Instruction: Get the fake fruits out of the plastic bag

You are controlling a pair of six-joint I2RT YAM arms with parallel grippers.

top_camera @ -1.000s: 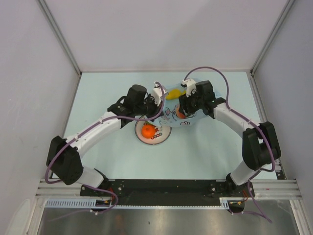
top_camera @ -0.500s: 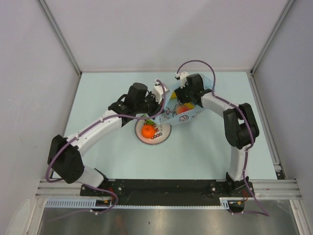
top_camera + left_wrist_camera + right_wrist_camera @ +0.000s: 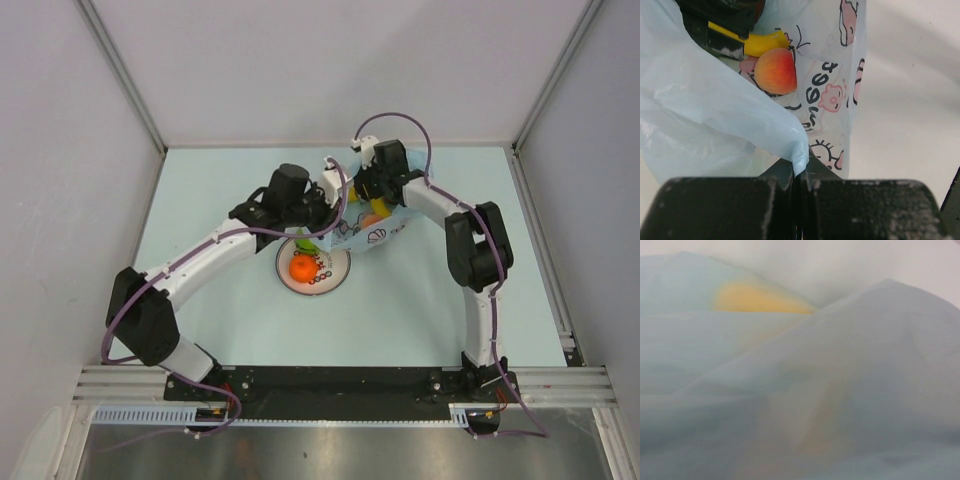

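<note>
Left jaws clench the thin light-blue plastic bag [image 3: 715, 125] open. Right jaws, state unclear, should next grasp the glossy peach-coloured fruit [image 3: 775, 70] inside.

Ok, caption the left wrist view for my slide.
Left fingers pinch the blue bag; peach fruit and banana visible inside.

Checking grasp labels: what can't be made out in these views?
- Right gripper: jaws buried in the plastic bag, top view; open or shut unclear.
- Right wrist view: blurred bag film fills it; only a yellow smear shows.
- Bag contents: left wrist shows peach-coloured fruit and banana; folds hide any others.
</note>
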